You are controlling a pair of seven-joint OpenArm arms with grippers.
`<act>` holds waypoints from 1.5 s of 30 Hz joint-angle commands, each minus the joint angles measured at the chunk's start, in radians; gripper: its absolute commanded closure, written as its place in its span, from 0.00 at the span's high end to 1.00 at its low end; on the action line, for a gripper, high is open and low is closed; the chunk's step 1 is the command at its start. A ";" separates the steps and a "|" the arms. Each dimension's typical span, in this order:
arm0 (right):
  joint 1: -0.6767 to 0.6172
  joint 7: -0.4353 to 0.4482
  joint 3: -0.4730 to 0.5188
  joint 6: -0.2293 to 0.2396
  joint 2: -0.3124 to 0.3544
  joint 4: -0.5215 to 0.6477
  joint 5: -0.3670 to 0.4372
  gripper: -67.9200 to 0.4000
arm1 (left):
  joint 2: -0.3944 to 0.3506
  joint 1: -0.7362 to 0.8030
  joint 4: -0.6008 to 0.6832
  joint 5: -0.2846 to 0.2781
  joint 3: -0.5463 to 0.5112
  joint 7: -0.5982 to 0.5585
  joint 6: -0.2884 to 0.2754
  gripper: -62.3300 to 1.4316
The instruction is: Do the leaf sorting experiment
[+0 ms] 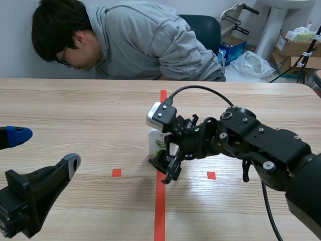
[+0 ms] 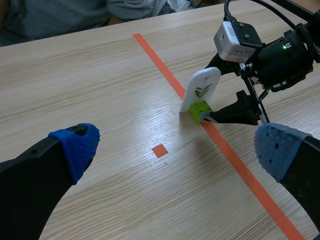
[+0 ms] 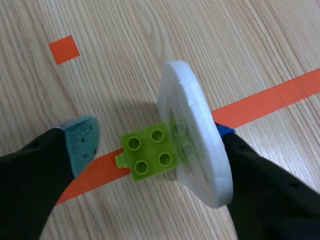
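A white leaf-shaped card (image 1: 156, 140) stands upright in a small lime-green brick (image 3: 150, 152) on the orange tape line at the table's middle. A green leaf drawing shows on the white card (image 2: 202, 89), and the green brick (image 2: 201, 110) sits at its foot. My right gripper (image 1: 168, 167) is low at the table and open, straddling the piece. In the right wrist view one pad (image 3: 82, 139) stands a short gap away from the brick, and the other finger lies against the back of the card (image 3: 197, 150). My left gripper (image 1: 45, 149) hangs open and holds nothing, well off to the left.
A person (image 1: 130, 40) in a grey hoodie leans over the table's far edge. The orange tape line (image 1: 160, 206) runs down the middle, with small orange squares (image 1: 116, 172) on either side. Boxes and a bag lie beyond the far right corner.
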 commanded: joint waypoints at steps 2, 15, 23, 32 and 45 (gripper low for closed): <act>0.025 0.019 0.008 -0.001 0.007 0.023 0.011 0.38 | -0.001 -0.003 0.019 -0.006 -0.006 -0.013 -0.002 1.00; 0.025 0.023 0.009 -0.002 0.007 0.024 0.011 0.03 | -0.001 -0.003 0.019 -0.006 -0.006 -0.013 -0.002 1.00; 0.002 -0.082 0.071 -0.047 0.040 0.105 0.103 0.03 | -0.001 -0.003 0.019 -0.006 -0.006 -0.013 -0.002 1.00; -0.124 -0.200 0.384 -0.156 0.200 0.263 0.300 0.03 | -0.001 -0.003 0.019 -0.010 -0.006 -0.013 -0.002 1.00; -0.142 -0.138 0.684 -0.301 0.298 0.160 0.337 0.03 | 0.000 -0.003 0.019 -0.010 -0.006 -0.018 -0.002 1.00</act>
